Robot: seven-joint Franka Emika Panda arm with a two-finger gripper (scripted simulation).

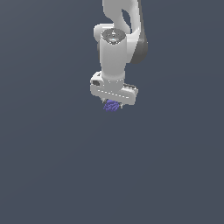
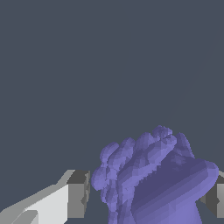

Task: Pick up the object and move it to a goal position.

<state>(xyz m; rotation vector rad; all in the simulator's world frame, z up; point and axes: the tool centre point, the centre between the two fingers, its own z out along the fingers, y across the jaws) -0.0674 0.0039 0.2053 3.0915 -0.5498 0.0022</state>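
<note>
The object (image 1: pixel 112 105) is a small purple-blue lumpy clump sitting right under the white hand in the exterior view, near the picture's middle. The wrist view shows the object (image 2: pixel 153 175) large and close, filling most of the space between the two fingers. My gripper (image 2: pixel 148 199) points straight down, and one grey fingertip pad (image 2: pixel 79 194) is near the clump's side while the other pad (image 2: pixel 217 200) is near its opposite side. The gripper (image 1: pixel 113 103) is open around the object, and its fingertips show on either side of the clump in the exterior view.
A plain dark grey-blue surface (image 1: pixel 52 166) fills the view all around the arm. The white arm links (image 1: pixel 114 48) rise above the hand toward the top of the exterior view. Nothing else shows.
</note>
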